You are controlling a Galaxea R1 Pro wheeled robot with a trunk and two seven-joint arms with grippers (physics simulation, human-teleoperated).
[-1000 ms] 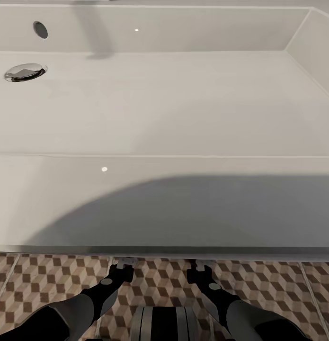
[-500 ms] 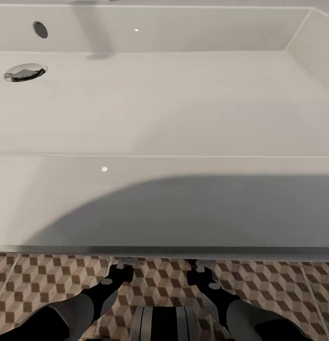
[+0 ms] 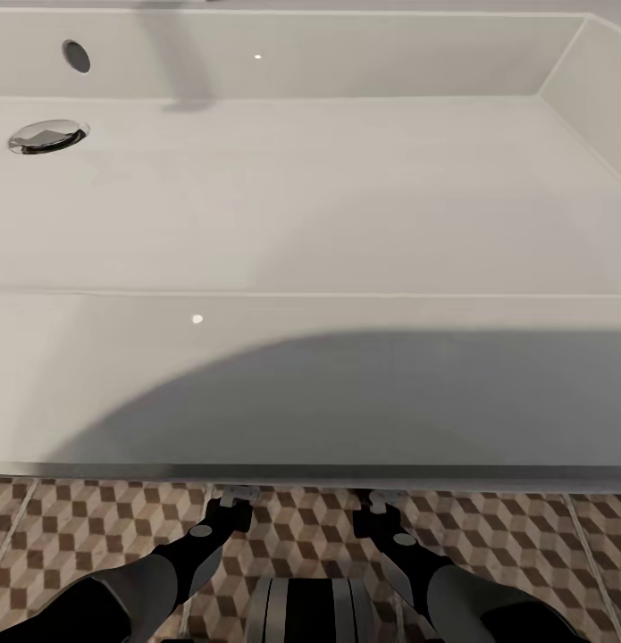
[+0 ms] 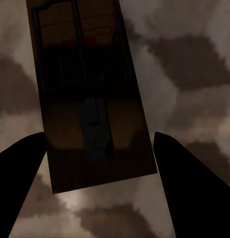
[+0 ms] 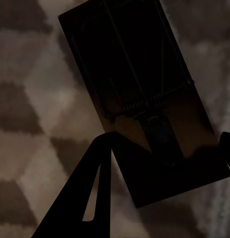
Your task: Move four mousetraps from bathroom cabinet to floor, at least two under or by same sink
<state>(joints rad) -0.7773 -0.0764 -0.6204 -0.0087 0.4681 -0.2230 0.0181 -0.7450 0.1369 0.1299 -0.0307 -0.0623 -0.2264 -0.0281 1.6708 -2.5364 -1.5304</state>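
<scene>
In the left wrist view a tan mousetrap (image 4: 90, 99) with dark wire and a red mark sits between the fingers of my left gripper (image 4: 100, 136), whose tips touch its two long edges. It hangs close over the cube-patterned bathroom floor (image 4: 194, 64), in shadow. My right gripper (image 5: 167, 139) is shut on a second mousetrap (image 5: 140, 89), which lies askew between its fingers above the same floor (image 5: 26, 74). From the head camera, both forearms (image 3: 198, 545) (image 3: 404, 549) reach under the sink's front rim (image 3: 310, 464), which hides the fingers and the traps. The cabinet is out of view.
A wide white sink (image 3: 310, 223) spreads across the head view, with a chrome drain (image 3: 47, 136) at the far left and an overflow hole above it. A strip of patterned floor (image 3: 78, 527) shows below the rim. My own base (image 3: 310, 612) sits between the arms.
</scene>
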